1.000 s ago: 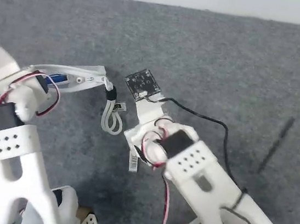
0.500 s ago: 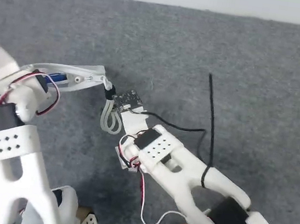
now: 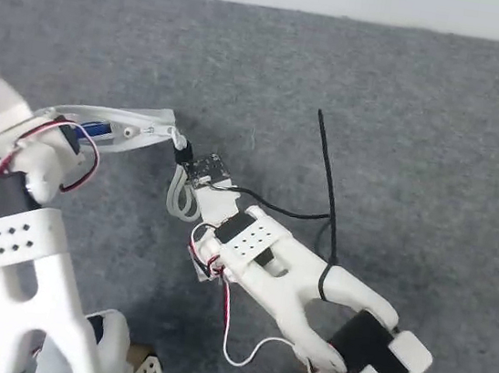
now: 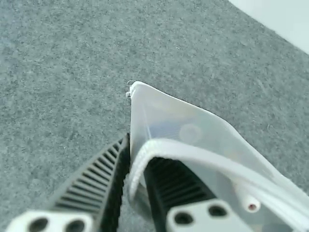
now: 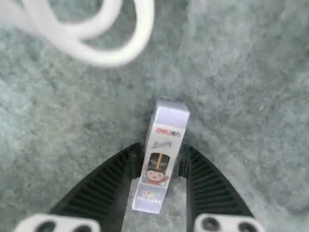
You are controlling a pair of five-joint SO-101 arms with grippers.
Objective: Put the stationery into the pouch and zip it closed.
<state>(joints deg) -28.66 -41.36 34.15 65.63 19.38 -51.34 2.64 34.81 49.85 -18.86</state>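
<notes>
A translucent white pouch [image 3: 133, 125] hangs above the grey table, held by one edge, with its white cord loop [image 3: 183, 198] dangling. In the left wrist view the pouch [image 4: 188, 130] is pinched at its zipper rim by my left gripper [image 4: 135, 162], which is shut on it. A small printed stationery box [image 5: 161, 159] lies on the table just under the cord loop [image 5: 96, 43]. My right gripper [image 5: 161, 149] is low over the table, part open, with a finger beside each long side of the box. In the high view the right arm [image 3: 268, 253] covers most of that box.
Grey carpet-like table surface [image 3: 408, 97] stretches free toward the back and right. A black cable [image 3: 325, 173] arcs up from the right arm. The arms' white bases [image 3: 25, 286] stand along the near edge.
The right arm has swung left and dropped toward the table, bringing its gripper down around the small box. Its cable swept leftward. The left arm and pouch have stayed put.
</notes>
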